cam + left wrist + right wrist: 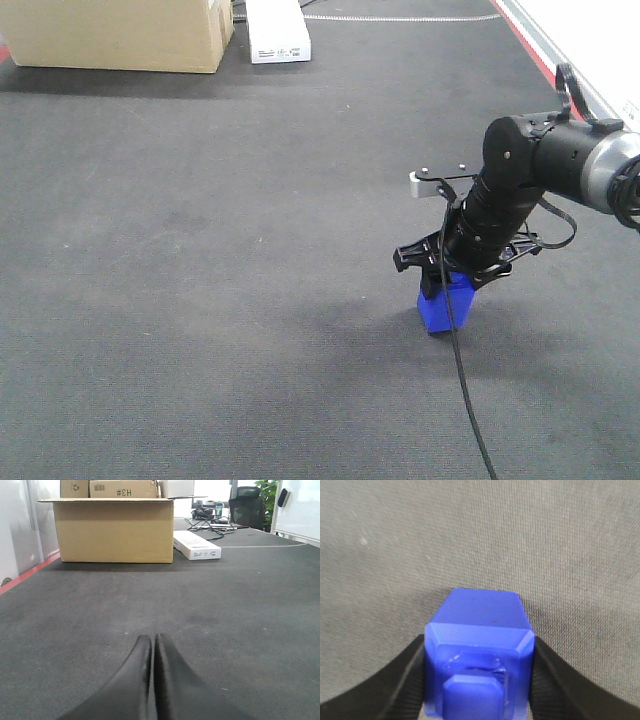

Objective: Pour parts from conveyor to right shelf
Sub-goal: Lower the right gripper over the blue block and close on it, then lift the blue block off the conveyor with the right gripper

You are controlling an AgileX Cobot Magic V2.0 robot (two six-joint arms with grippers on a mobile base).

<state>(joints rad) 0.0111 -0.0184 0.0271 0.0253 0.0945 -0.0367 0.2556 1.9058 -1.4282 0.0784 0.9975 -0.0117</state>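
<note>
We see the right claw (479, 650) pinching the blue part (482, 610) by its two flat side faces, tilted between the fingers (395, 680) and low over the conveyor (200, 300) beneath; we judge it light, rigid and glossy, apt to slip unless gripped squarely.

"#H3" beside a barcode label on upper cardboard box (122, 488), recycling symbol on neighbouring box (74, 487)

On my screens the block (480, 645) is bright, glossy blue, and the right jaws and left jaws are matte black. The conveyor (200, 250) reads dark grey with a fine woven speckle, its edge strip (25, 577) red. The cardboard box (120, 35) is tan, the flat carton (277, 30) white.
</note>
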